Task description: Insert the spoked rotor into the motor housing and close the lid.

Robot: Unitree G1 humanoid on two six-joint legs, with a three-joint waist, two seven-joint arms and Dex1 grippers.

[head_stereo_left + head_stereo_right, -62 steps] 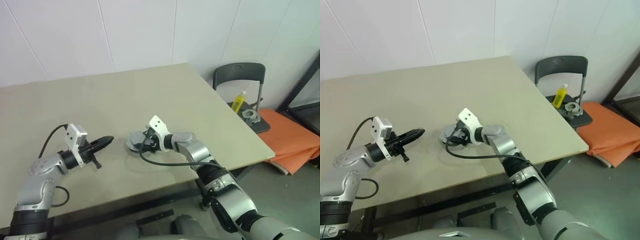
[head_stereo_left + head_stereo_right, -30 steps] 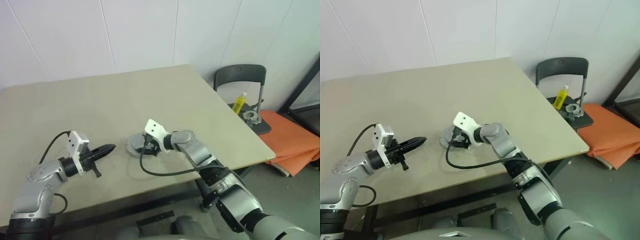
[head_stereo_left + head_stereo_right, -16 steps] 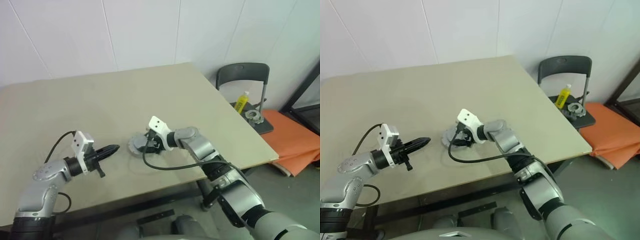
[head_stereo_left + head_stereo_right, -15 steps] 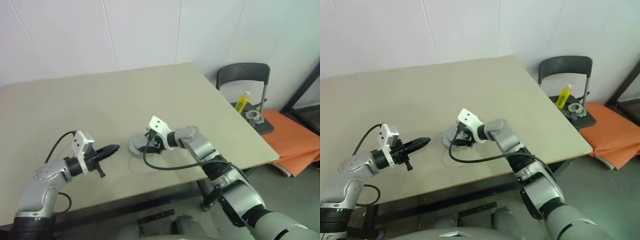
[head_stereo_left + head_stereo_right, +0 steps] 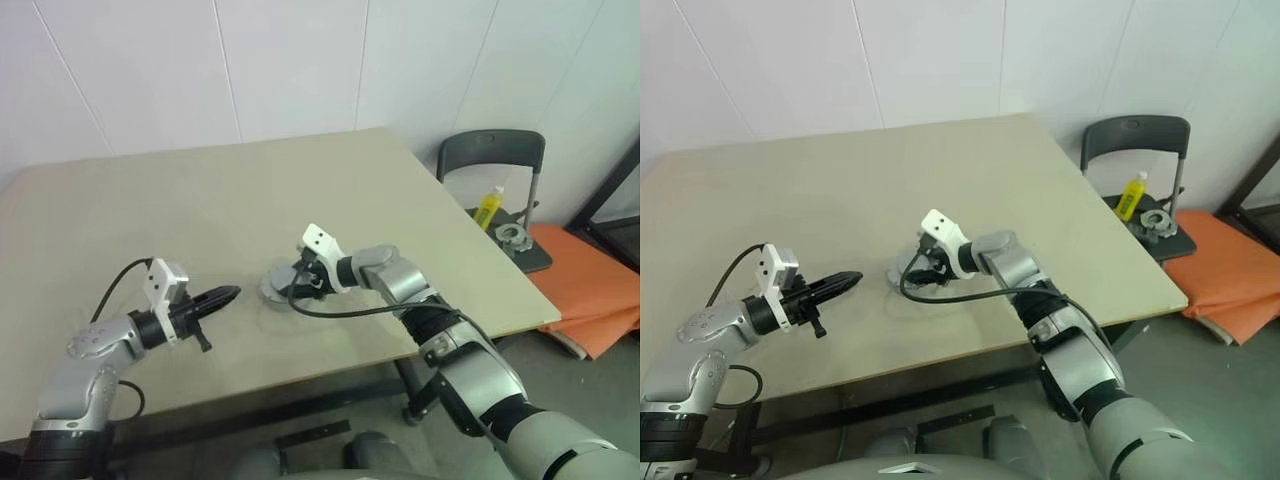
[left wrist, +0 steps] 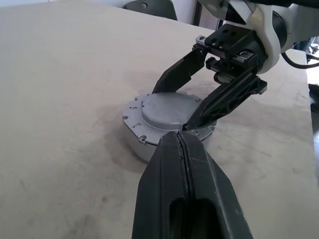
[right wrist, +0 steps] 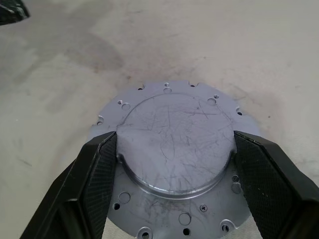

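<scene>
Nearest, left gripper (image 5: 228,295) hangs over the front-left of the beige table (image 5: 120,220), fingers pressed together, holding nothing. Just past it, near the table's middle front, sits the round grey metal assembly, lid (image 7: 174,137) face-up on the motor housing (image 6: 137,137), flat on the tabletop, which shows faint smudges beside it. Right gripper (image 6: 192,104) straddles the lid's raised centre, one finger touching each side, grasping it. Beyond the table's right edge, a dark chair (image 5: 490,155) holds a yellow bottle (image 5: 487,207) and a metal ring part (image 5: 512,236); an orange mat (image 5: 590,285) lies on the floor; white panelled wall (image 5: 250,60) behind.
</scene>
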